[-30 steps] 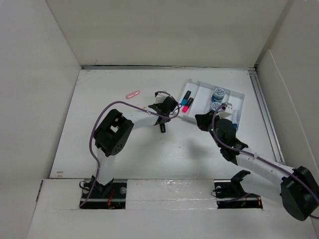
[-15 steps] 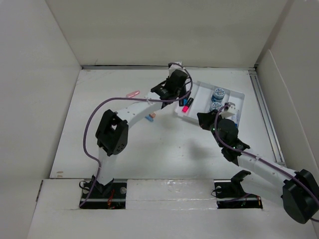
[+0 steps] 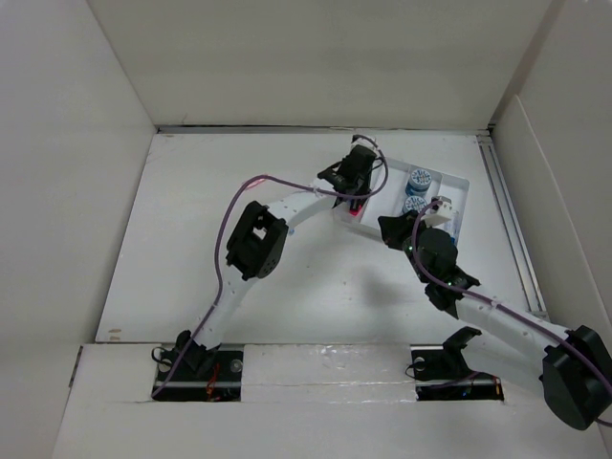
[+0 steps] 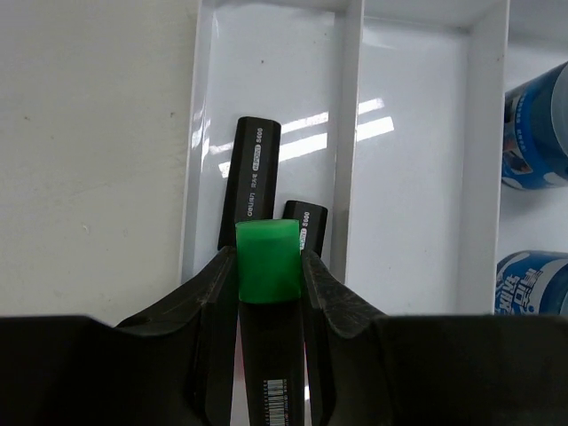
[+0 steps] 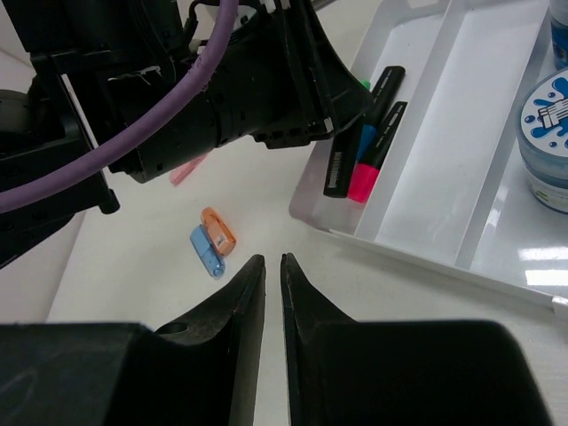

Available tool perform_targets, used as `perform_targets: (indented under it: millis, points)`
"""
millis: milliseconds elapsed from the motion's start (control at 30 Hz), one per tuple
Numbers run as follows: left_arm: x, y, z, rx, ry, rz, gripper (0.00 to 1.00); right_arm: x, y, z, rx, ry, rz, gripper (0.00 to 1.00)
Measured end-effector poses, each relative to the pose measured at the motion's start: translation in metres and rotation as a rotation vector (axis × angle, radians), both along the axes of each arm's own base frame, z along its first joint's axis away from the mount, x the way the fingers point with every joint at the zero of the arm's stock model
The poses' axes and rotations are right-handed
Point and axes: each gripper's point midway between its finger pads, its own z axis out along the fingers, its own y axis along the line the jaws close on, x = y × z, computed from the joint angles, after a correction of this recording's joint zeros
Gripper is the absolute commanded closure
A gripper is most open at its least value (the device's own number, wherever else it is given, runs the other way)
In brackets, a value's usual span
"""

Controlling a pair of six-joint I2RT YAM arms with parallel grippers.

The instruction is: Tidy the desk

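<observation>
The desk (image 3: 191,249) is a white tabletop walled by white panels. A white compartment tray (image 3: 461,184) lies at its back right. My left gripper (image 3: 352,184) hovers over the tray's leftmost compartment (image 4: 204,133). In the left wrist view the left gripper (image 4: 268,262) is shut on a black highlighter with a green cap (image 4: 268,257). Two black highlighters (image 4: 251,177) lie below it in that compartment; the right wrist view shows them (image 5: 364,164) with blue and pink ends. My right gripper (image 3: 387,229) is shut and empty (image 5: 272,266), high over the desk in front of the tray.
An orange clip (image 5: 219,228) and a blue clip (image 5: 206,250) lie side by side on the desk left of the tray. A pink item (image 3: 256,179) lies further left. Blue round tins (image 4: 537,124) sit in the tray's right compartments. The left arm's cable arcs over the desk.
My left arm has swung from the middle of the desk up and right, carrying the green-capped highlighter over the tray. The right arm has barely moved.
</observation>
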Motion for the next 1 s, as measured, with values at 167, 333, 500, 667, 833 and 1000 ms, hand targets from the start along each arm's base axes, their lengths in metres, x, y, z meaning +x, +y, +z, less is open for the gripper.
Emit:
perform_targets:
  millis: [167,333,500,667,833,1000]
  points:
    - [0.003,-0.001,0.004,0.006,-0.013,-0.029,0.56,0.0,0.0,0.0,0.001,0.0,0.0,0.81]
    - [0.014,-0.003,0.024,-0.021,-0.06,-0.014,0.39,0.0,0.0,0.0,0.001,0.0,0.0,0.79]
    - [0.002,0.025,0.021,0.015,-0.049,0.057,0.42,0.0,0.0,0.0,0.001,-0.001,-0.001,0.78]
    - [-0.035,0.095,0.04,-0.011,-0.028,0.243,0.6,0.001,0.0,-0.001,-0.001,0.003,0.001,0.77]
    - [-0.056,0.197,0.06,-0.149,0.006,0.499,0.76,0.001,0.002,-0.008,-0.01,0.022,0.012,0.76]
    - [-0.09,0.288,0.014,-0.166,0.091,0.724,0.69,0.001,0.005,-0.011,-0.012,0.031,0.031,0.75]
